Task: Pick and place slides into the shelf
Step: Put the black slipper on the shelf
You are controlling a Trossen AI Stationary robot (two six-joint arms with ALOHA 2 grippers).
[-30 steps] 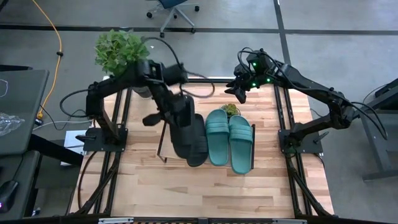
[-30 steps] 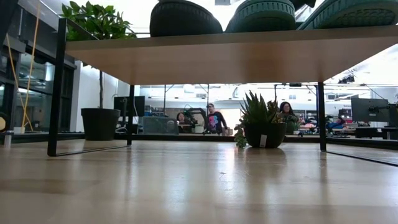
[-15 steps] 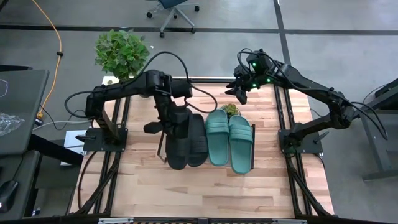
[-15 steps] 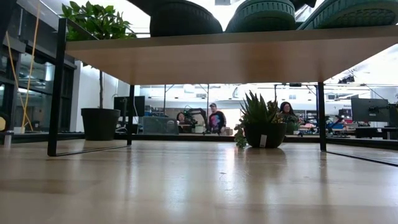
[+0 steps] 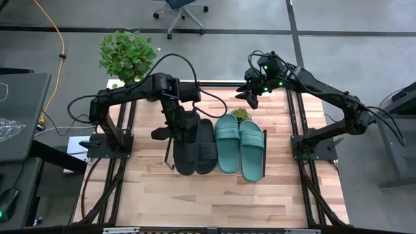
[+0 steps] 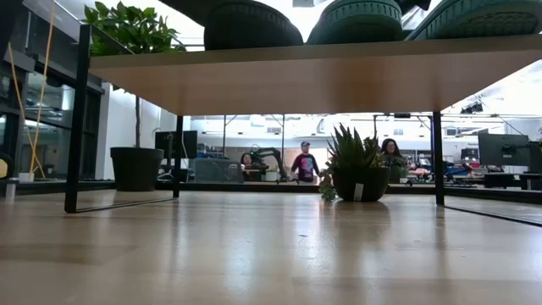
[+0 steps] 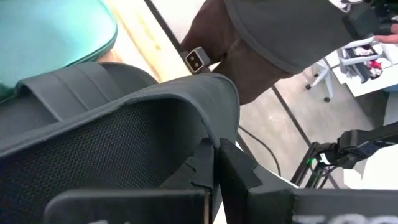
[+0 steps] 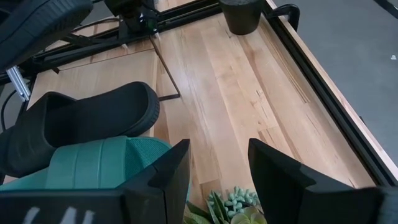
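In the low view the shelf (image 6: 313,80) has a light plank top on thin black legs. On it lie one black slide (image 5: 206,148) and two teal slides (image 5: 227,143) (image 5: 253,151), side by side. My left gripper (image 5: 179,127) is shut on the second black slide (image 5: 184,151), at the row's left end. That slide's near end (image 6: 190,8) shows dark and raised above the plank. My right gripper (image 5: 249,99) hangs open, holding nothing, over the table's far side beyond the teal slides. My left gripper pinches the edge of the black slide's wide strap (image 7: 214,118). One finger (image 7: 202,163) is on the strap's meshed underside and the other (image 7: 241,169) on its outer face. The fingers slant down from the far left. The slide lies lengthwise beside the other black one, near end raised.
A small succulent in a pot (image 5: 240,115) stands on the table just beyond the teal slides, below my right gripper. A large potted plant (image 5: 127,53) stands at the far left corner. The wooden tabletop (image 5: 214,195) lies bare toward the near edge. People stand in the room behind (image 6: 305,163).
My left gripper has sunk and drawn toward the table's near edge with the black slide, rolling a little. The slide hung over the other black slide and now sits beside it at the row's left end. Over the last half second the gripper has moved only slightly.
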